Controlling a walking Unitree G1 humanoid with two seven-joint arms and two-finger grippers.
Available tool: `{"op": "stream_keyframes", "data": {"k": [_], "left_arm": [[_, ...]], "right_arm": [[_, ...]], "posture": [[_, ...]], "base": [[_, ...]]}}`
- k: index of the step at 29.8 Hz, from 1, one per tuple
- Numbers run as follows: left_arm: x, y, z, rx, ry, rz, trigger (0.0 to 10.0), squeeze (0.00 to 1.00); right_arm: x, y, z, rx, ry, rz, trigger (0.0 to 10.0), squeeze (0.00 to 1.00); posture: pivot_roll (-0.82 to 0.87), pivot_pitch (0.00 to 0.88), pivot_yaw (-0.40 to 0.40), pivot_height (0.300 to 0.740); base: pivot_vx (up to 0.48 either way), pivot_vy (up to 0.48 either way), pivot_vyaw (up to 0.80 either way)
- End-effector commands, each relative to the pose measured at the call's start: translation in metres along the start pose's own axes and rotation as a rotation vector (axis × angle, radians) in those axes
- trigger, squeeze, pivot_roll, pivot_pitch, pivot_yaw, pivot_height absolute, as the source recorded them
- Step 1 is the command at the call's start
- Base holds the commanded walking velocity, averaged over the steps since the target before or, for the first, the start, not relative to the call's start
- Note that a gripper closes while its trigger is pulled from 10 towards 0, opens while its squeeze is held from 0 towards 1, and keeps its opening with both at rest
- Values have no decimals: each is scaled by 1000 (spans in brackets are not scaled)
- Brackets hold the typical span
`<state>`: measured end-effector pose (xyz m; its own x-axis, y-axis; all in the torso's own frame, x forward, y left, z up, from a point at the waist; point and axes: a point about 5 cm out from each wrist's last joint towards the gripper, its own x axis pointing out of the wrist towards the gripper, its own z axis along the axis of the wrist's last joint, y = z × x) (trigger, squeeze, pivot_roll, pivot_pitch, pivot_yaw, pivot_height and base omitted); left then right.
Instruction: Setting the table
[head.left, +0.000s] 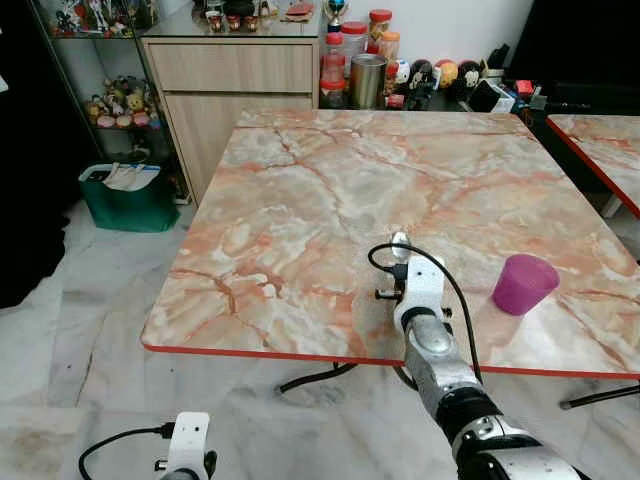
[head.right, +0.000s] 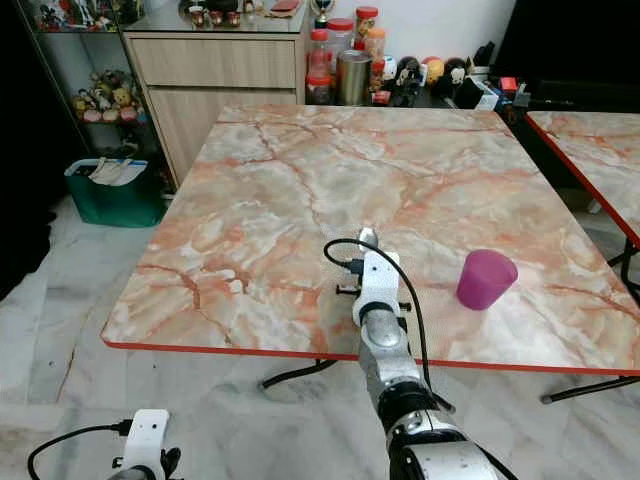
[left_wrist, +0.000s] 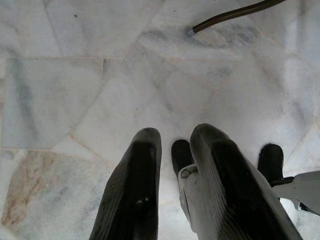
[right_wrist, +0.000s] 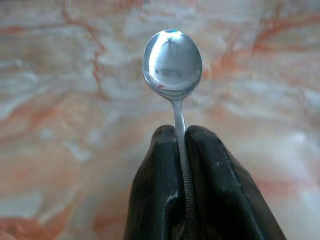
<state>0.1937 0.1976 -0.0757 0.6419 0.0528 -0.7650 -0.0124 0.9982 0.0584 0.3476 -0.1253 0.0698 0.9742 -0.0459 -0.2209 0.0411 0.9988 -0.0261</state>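
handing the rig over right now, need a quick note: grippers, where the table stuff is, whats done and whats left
Right gripper: shut on the spoon, held out over the near part of the marble table, bowl pointing forward.
Left gripper: hangs idle low over the floor, holding nothing.
Purple cup: upright on the table, to the right of the right gripper.
Done: cup is on the table, spoon is in hand.
Left: set the spoon down, probably near the cup.

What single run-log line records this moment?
right gripper: shut on spoon, above table | left gripper: idle, low | cup: on table
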Motion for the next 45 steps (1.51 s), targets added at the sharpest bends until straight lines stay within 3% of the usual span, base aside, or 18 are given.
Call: {"op": "stream_keyframes", "data": {"k": [1,9,16,19,27,37,45], "left_arm": [[0,0,0,-4,4,14,10000,0],[0,0,2,24,-11,21,10000,0],[0,-1,1,21,-8,26,10000,0],[0,-1,0,21,-4,26,10000,0],[0,-2,1,22,-4,23,10000,0],[1,-3,2,30,-5,17,10000,0],[1,-4,1,20,-2,15,10000,0]], "right_arm": [[3,3,21,-33,-102,27,10000,0],[4,6,35,-38,-158,43,10000,0],[3,11,60,-16,-249,82,10000,0],[2,17,80,-26,-313,113,10000,0],[-2,24,100,-13,-370,142,10000,0],[-6,20,108,-13,-381,136,10000,0],[-7,13,101,-37,-360,121,10000,0]], "posture": [[74,0,-25,740],[64,0,-28,740],[65,0,-35,740],[61,0,-36,740],[66,0,-41,740],[57,0,-35,740],[47,0,-38,740]], "base": [[0,0,0],[0,-82,0],[0,-436,0],[0,-480,0],[0,-480,0],[0,-480,0],[0,-479,0]]}}
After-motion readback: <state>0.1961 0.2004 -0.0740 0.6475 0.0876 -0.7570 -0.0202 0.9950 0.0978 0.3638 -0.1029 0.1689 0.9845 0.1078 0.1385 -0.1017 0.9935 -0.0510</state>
